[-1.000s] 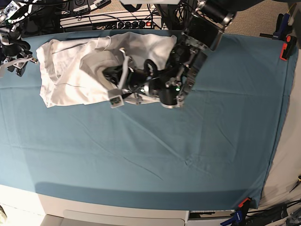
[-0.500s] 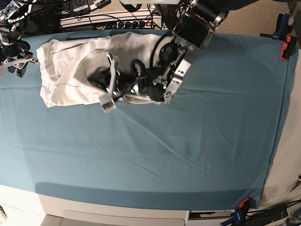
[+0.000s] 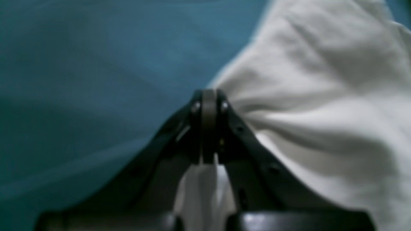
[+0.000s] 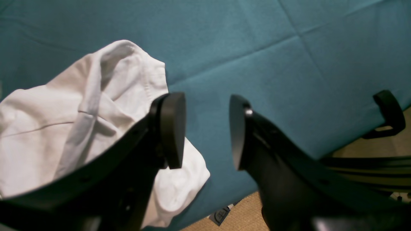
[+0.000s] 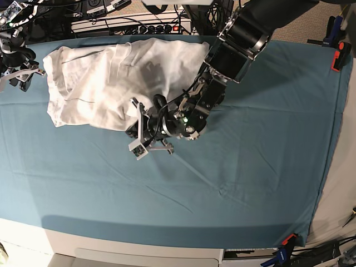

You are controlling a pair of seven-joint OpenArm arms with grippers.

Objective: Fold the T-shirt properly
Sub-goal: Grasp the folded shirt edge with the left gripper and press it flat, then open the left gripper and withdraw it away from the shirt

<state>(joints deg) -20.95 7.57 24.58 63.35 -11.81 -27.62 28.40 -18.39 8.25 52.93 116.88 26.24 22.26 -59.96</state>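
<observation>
The white T-shirt (image 5: 94,83) lies bunched and wrinkled at the far left of the teal cloth (image 5: 233,178). My left gripper (image 5: 135,136) reaches in from the far right and sits at the shirt's near edge. In the left wrist view, the left gripper (image 3: 208,96) is shut on a pinched fold of the T-shirt (image 3: 321,112), and fabric bunches between the fingers. My right gripper (image 5: 25,75) waits at the table's far left, beside the shirt. In the right wrist view, the right gripper (image 4: 205,128) is open with nothing in it, next to a corner of the T-shirt (image 4: 80,112).
Cables and a power strip (image 5: 128,19) run behind the far edge. Orange clamps (image 5: 336,58) pin the teal cloth at the right edge and the front right corner (image 5: 287,240). A black clamp (image 4: 390,112) and tan floor (image 4: 244,215) lie just past the cloth's edge.
The left arm has swung from over the shirt's middle toward the front, keeping its pinch. The white fabric now spreads over where the arm was. The right arm has not moved.
</observation>
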